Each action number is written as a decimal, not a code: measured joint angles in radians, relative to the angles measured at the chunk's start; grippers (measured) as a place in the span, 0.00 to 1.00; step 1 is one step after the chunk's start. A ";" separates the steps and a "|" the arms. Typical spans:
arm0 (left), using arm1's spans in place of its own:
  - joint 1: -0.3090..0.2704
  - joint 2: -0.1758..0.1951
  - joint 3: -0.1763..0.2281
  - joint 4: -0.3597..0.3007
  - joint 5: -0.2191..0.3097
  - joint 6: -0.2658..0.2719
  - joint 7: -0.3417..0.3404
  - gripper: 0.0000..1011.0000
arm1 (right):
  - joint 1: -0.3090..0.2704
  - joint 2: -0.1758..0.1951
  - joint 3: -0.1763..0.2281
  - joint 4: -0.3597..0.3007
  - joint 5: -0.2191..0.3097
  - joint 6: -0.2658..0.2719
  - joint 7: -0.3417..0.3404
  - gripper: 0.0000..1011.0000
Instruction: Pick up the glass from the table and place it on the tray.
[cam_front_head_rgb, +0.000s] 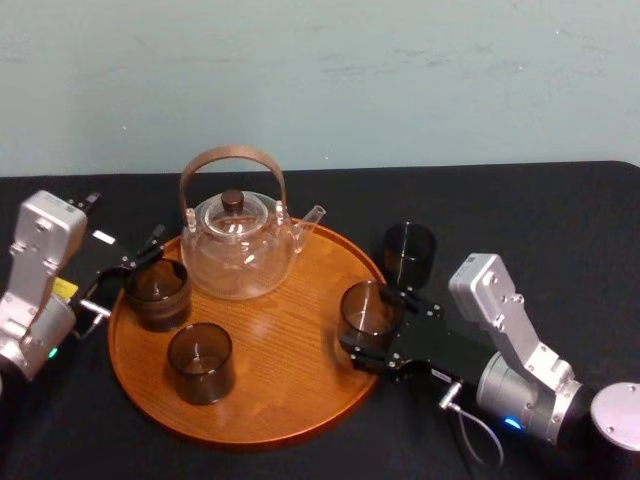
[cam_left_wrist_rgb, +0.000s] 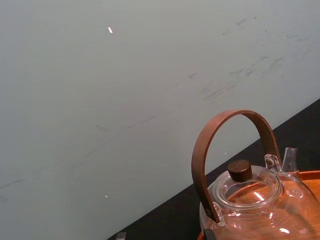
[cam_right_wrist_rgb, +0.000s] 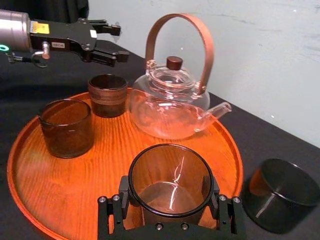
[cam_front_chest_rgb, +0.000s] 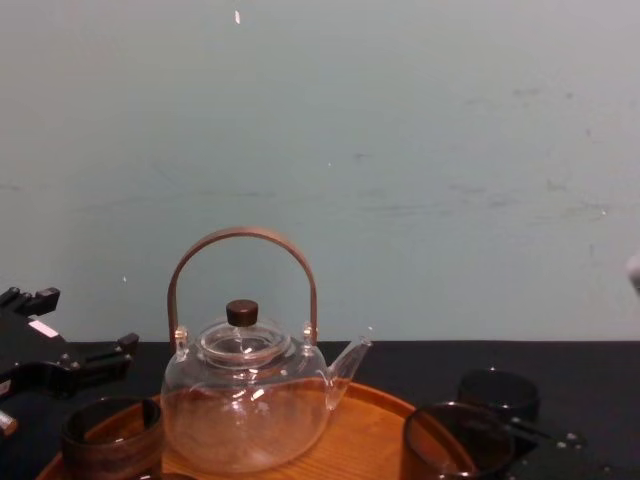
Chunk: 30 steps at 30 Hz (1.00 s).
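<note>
I have the right gripper (cam_front_head_rgb: 380, 325) reaching in over the right rim of the tray (cam_front_head_rgb: 290, 415). Its two fingers (cam_right_wrist_rgb: 123, 189) are pressed against opposite sides of the glass (cam_right_wrist_rgb: 170, 172), pinching it. The glass is upright just inside the tray's right edge. I cannot tell whether its base touches the wood or hangs just above it.

The left gripper (cam_right_wrist_rgb: 119, 41) sits at the tray's left edge, its fingers spread apart with nothing between them. It is just beside a second glass (cam_front_head_rgb: 156, 292) that stands on the left side of the tray.

A third glass (cam_front_head_rgb: 200, 362) stands on the tray towards its front-left. The teapot (cam_front_head_rgb: 238, 245) stands at the back of the tray, its spout pointing to the right.

A fourth glass (cam_front_head_rgb: 409, 252) is on the black table (cam_front_head_rgb: 540, 220), off the tray and just beside its back-right rim.
</note>
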 joint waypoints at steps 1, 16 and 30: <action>0.000 0.000 0.000 0.000 0.000 0.000 0.000 0.99 | 0.002 -0.001 -0.003 0.002 0.000 0.000 0.001 0.91; 0.000 0.000 0.000 0.000 0.000 0.000 0.000 0.99 | 0.044 -0.023 -0.059 0.036 -0.003 -0.001 0.025 0.91; 0.000 0.000 0.000 0.000 0.000 0.000 0.000 0.99 | 0.085 -0.057 -0.114 0.094 -0.004 -0.004 0.050 0.91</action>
